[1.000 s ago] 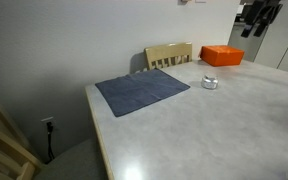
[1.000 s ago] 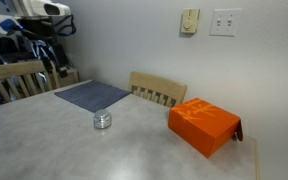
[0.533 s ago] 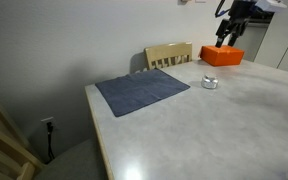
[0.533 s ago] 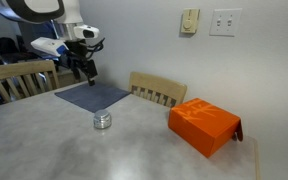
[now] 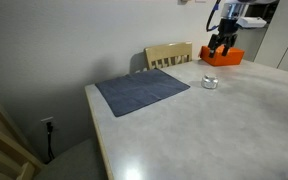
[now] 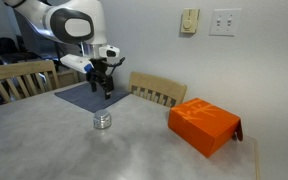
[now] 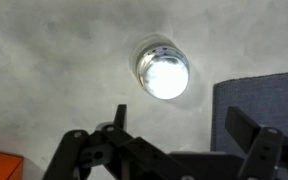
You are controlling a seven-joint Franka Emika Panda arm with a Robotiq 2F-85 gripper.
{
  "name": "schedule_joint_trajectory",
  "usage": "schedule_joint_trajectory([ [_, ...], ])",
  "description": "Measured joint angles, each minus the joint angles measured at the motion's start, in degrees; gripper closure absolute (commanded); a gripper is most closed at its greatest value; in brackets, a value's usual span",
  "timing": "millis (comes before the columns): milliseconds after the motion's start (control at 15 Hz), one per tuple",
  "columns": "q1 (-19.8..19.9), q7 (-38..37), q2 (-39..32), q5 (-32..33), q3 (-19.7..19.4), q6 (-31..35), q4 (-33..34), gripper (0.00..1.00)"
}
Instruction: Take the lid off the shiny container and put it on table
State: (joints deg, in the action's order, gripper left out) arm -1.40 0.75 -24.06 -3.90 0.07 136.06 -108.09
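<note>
While the squat, mirror-bright round container (image 5: 210, 83) sits closed under its smooth metal lid (image 7: 163, 72) on the mottled pale tabletop (image 5: 184, 130), right of centre near the flat cloth mat (image 5: 142, 91), the gripper (image 6: 105, 88) hangs pointing down above it, fingers spread wide, having swung in from the upper corner since a second ago

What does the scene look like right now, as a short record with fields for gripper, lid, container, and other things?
gripper: above the table, fingers open, holding nothing
lid: on the shiny container, untouched
shiny container: on bare table, apart from the mat
mat: dark blue-grey cloth, lying flat
orange box: on the table, apart from the container
</note>
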Motion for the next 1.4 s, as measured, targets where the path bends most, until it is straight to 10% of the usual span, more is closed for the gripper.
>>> schedule_joint_trajectory([
  [1400, -1.2, -0.4, -15.9, 3.3, 0.1, -10.9, 15.1, 0.00],
])
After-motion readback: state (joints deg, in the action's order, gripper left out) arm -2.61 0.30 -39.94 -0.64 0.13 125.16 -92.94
